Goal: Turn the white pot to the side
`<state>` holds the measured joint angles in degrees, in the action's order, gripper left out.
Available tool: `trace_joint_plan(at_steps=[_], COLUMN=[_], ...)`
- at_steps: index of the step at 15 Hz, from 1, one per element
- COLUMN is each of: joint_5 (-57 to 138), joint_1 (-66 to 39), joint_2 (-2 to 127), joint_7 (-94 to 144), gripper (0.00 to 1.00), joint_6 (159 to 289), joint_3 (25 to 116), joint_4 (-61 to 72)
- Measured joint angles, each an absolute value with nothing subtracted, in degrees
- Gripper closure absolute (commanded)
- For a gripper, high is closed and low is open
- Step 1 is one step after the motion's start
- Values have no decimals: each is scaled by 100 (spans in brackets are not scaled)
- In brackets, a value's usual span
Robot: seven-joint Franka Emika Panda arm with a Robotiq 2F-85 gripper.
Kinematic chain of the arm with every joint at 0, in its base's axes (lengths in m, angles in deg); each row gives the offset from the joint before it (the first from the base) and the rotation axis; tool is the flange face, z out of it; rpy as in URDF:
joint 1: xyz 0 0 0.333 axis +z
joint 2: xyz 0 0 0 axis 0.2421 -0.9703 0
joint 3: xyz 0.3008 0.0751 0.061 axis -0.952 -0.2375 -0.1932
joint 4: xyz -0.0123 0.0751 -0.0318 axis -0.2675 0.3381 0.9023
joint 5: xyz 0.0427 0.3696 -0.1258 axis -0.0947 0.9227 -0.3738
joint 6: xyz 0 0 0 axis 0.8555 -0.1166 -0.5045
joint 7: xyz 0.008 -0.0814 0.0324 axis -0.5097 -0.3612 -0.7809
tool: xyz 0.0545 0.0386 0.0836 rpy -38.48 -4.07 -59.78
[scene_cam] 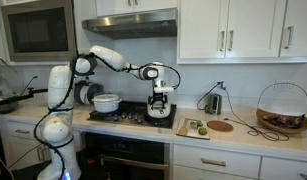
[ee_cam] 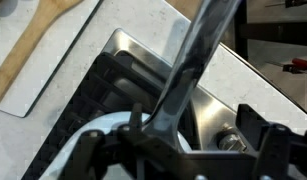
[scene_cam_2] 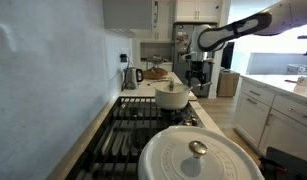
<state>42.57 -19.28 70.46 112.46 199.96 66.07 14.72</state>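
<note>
The white pot [ee_cam: 77, 146] shows only as a curved white edge at the lower left of the wrist view. A long dark metal handle [ee_cam: 198, 50] runs up from it across the stove grate. My gripper [ee_cam: 188, 152] is open, and the handle passes between its fingers, closer to the left one. In both exterior views the gripper [scene_cam: 160, 100] [scene_cam_2: 199, 72] hangs low over the far end of the stove. It hides part of the pot.
A large white lidded pot [scene_cam_2: 198, 155] fills the foreground. A cutting board [scene_cam: 191, 126] [ee_cam: 43, 40], a kettle [scene_cam: 213, 102] and a basket [scene_cam: 283, 110] stand on the counter beside the stove.
</note>
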Motion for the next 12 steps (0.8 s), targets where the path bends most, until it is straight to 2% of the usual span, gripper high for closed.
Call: trace_joint_plan(at_steps=[7,12], joint_5=[4249,4214], joint_1=[-1925,-1927], joint_2=[7046,7045], joint_7=[11242,10903], gripper=[87,92], joint_6=[20329,20400], joint_3=[6658,6671], joint_4=[1485,1491])
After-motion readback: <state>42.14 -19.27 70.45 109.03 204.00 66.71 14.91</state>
